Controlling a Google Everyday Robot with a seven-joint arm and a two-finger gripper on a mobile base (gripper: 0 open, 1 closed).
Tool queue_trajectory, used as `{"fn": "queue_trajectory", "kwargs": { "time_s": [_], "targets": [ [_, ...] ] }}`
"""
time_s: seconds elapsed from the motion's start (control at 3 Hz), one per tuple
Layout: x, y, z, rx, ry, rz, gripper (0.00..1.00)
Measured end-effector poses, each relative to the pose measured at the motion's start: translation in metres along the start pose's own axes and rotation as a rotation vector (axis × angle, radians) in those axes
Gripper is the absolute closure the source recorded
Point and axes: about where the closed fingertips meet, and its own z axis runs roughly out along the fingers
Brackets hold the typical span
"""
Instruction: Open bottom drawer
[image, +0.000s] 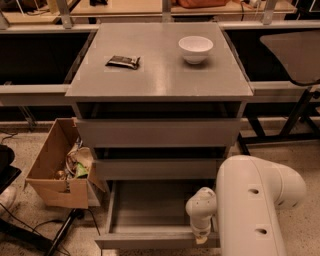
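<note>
- Grey, flat-fronted and handle-less, the bottom drawer sits lowest in the grey three-drawer cabinet, standing well out with its shallow tray exposed.
- The white-armed robot's gripper hangs at the front panel's top edge, right of centre; whether it grips the panel cannot be told.
- The drawer looks rigid, smooth and light, so it should slide easily; the panel's upper lip is the only hold.
- Its long axis runs left to right, and the front faces the camera.

My gripper hangs low at the front of a grey cabinet on a speckled floor, a cardboard box just beside it, wooden tables behind.
</note>
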Motion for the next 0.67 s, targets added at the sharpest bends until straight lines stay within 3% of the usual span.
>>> {"fn": "queue_trajectory", "kwargs": {
  "time_s": [0.67],
  "targets": [
    [0.002, 0.032, 0.003, -0.037, -0.016, -0.031, 1.0]
  ]
}}
